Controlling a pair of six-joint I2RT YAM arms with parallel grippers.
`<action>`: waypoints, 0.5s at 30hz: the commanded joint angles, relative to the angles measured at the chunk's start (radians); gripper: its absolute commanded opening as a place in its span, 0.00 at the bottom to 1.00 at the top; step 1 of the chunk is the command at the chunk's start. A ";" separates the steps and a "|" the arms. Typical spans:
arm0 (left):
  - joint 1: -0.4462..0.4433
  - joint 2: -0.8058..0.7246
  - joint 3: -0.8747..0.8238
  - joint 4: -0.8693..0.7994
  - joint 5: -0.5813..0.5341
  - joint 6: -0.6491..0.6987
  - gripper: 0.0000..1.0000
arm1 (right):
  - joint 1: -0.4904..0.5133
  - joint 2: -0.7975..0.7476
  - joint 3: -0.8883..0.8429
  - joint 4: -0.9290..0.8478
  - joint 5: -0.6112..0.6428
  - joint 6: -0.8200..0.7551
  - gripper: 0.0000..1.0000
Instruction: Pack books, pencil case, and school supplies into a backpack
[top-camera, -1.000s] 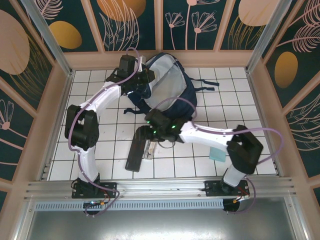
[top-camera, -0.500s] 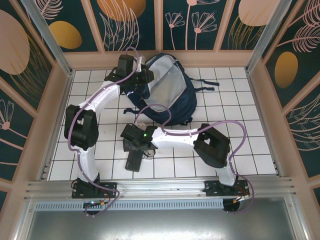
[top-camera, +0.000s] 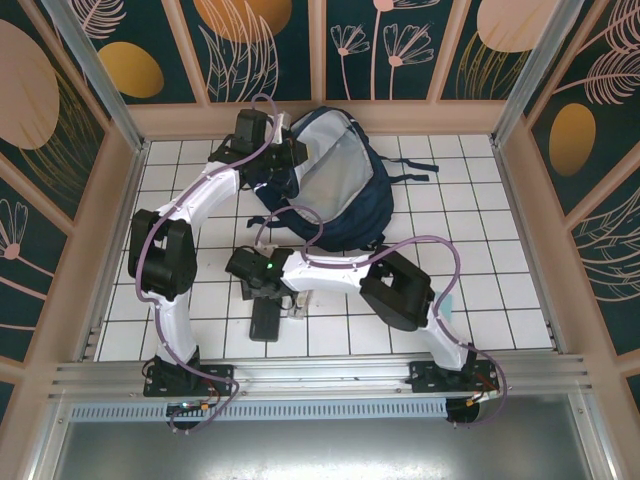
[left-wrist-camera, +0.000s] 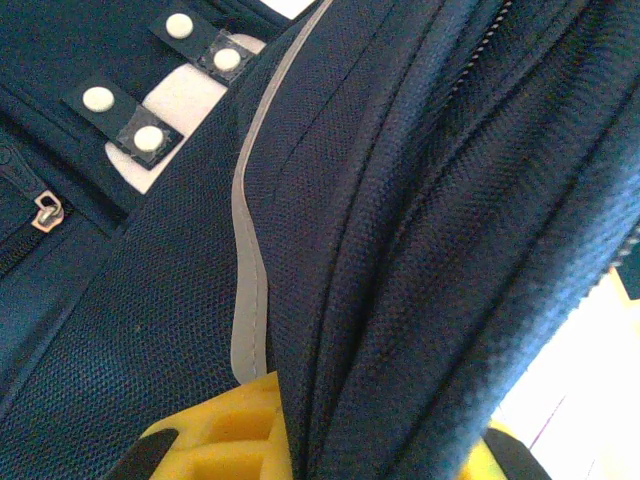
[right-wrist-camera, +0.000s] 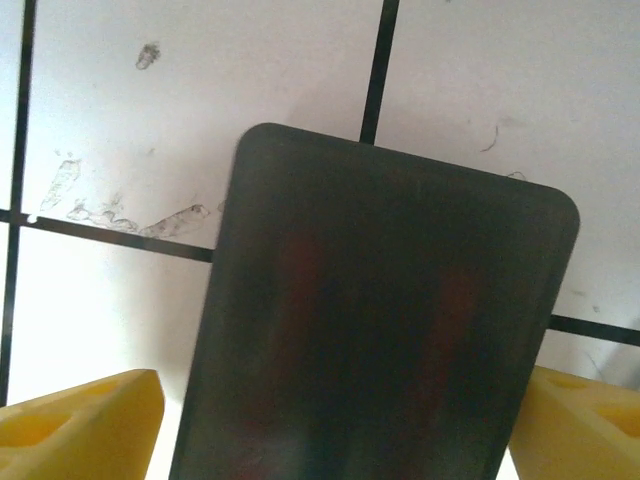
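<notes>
The navy backpack (top-camera: 350, 195) lies open at the back of the tiled floor, its pale lining facing up. My left gripper (top-camera: 288, 152) is at the bag's left rim and is shut on a fold of its navy fabric (left-wrist-camera: 400, 250), with the yellow fingertips (left-wrist-camera: 215, 435) on either side of the fold. The black pencil case (top-camera: 266, 322) lies flat on the tiles in front of the bag. My right gripper (top-camera: 260, 288) is low over its far end. In the right wrist view the pencil case (right-wrist-camera: 380, 300) lies between the spread yellow fingers (right-wrist-camera: 80, 420), with a thin gap at the left finger.
A small clear item (top-camera: 296, 306) lies just right of the pencil case. A light-teal pad (top-camera: 452, 300) peeks out behind my right arm. Dark straps (top-camera: 410, 178) trail right of the bag. Wooden walls (top-camera: 120, 200) close in the floor on the left, back and right.
My right arm swung left from the front of the backpack and came down over the pencil case's far end. The left gripper kept its hold on the bag's rim.
</notes>
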 joint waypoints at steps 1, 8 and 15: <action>0.024 -0.049 0.051 0.136 -0.005 0.043 0.00 | -0.003 0.035 0.037 -0.048 0.041 -0.013 0.78; 0.051 -0.058 0.040 0.149 0.000 0.026 0.00 | -0.016 0.022 0.027 -0.016 0.031 -0.026 0.58; 0.058 -0.049 0.054 0.126 -0.011 0.051 0.00 | -0.048 -0.095 -0.009 0.091 -0.020 -0.052 0.39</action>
